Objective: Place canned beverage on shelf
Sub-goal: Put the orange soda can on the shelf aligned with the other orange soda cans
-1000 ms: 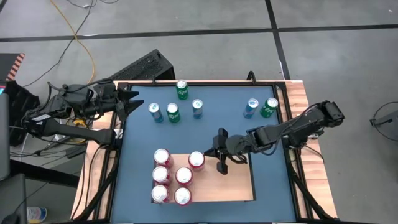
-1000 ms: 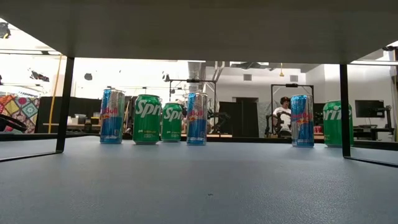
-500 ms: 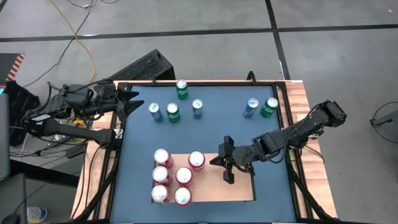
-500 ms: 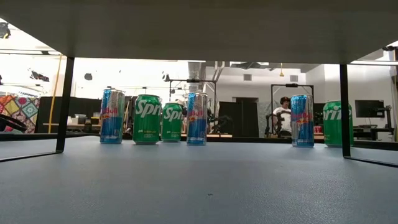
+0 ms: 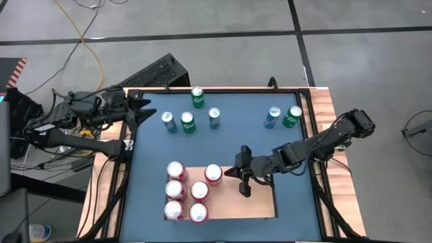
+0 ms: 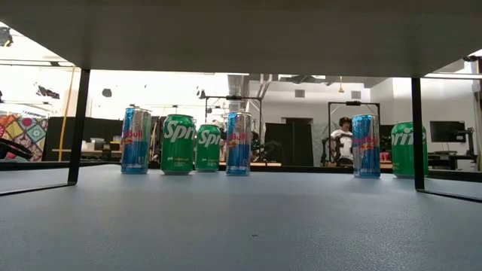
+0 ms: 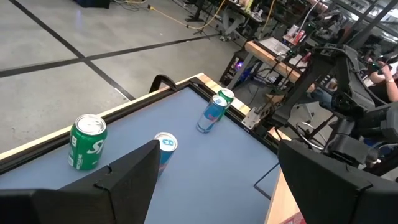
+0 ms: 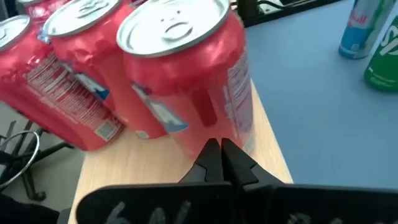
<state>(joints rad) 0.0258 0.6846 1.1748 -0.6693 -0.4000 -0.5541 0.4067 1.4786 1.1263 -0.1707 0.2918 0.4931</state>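
Several red cans (image 5: 189,192) stand upright on the shelf, a pale tan board (image 5: 260,202) on the blue table top. My right gripper (image 5: 231,173) is shut and hovers low over the board, pointing toward the table's left at the red can at the group's far right corner (image 5: 213,174), which fills the right wrist view (image 8: 186,74). My left gripper (image 5: 147,108) waits open over the table's far left corner. Neither gripper shows in the low view. My right gripper's shut fingertips (image 8: 219,155) stand against the lower side wall (image 8: 214,127) of the far right red can, slanting down from the table's right. Whether they touch the can I cannot tell. The can stands upright on the board.
Green cans (image 5: 197,98) (image 5: 187,123) (image 5: 291,116) and slim blue cans (image 5: 169,121) (image 5: 214,118) (image 5: 272,117) stand upright on the table's far half. The board's right half lies bare. A black rail frame (image 5: 317,175) borders the table. A person (image 6: 345,132) sits in the room behind.
My right gripper, still shut, has swung a little toward the table's near edge along the right side of the red cans, then eased back slightly. The cans stand where they were.
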